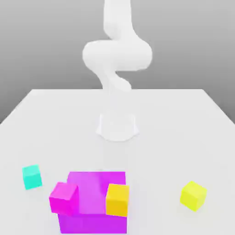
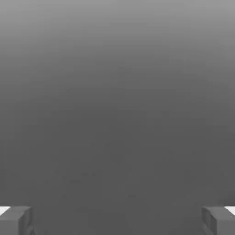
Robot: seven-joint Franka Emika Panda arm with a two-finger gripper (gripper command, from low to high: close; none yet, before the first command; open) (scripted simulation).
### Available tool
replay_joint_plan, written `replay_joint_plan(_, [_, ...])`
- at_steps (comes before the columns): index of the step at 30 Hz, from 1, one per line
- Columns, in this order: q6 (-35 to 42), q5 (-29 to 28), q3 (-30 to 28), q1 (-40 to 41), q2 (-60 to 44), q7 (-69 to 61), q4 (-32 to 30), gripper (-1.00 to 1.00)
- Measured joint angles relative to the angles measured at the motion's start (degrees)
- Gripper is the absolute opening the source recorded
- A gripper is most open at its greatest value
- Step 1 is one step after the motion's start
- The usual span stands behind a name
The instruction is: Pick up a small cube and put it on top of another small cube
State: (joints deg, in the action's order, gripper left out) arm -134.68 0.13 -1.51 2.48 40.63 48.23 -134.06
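Note:
Four small cubes lie on the white table (image 1: 183,137) near its front edge. A cyan cube (image 1: 31,176) is at the exterior view's left and a yellow cube (image 1: 193,195) at its right. Between them, a magenta cube (image 1: 63,198) and an orange cube (image 1: 117,199) overlap the left and right front corners of a large purple block (image 1: 94,193). Whether they rest on the block or stand against it I cannot tell. In the hand view my gripper (image 2: 117,221) is open, its grey fingertips (image 2: 16,220) far apart, with nothing between them and plain grey background beyond.
The white arm (image 1: 117,55) rises from its round base (image 1: 117,126) at the table's middle, well behind the cubes. Bare table lies between the base and the purple block and on both sides of it.

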Motion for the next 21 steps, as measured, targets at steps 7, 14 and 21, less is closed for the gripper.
replay_joint_plan(7, [-8.3, 0.6, -4.6, 7.0, -14.9, 6.7, -6.5, 0.00])
replay_joint_plan(14, [-16.4, 1.6, -9.7, 13.4, -29.4, 12.9, -12.8, 0.00])
replay_joint_plan(21, [-24.4, 4.6, -14.5, 20.6, -44.1, 17.7, -19.2, 0.00])
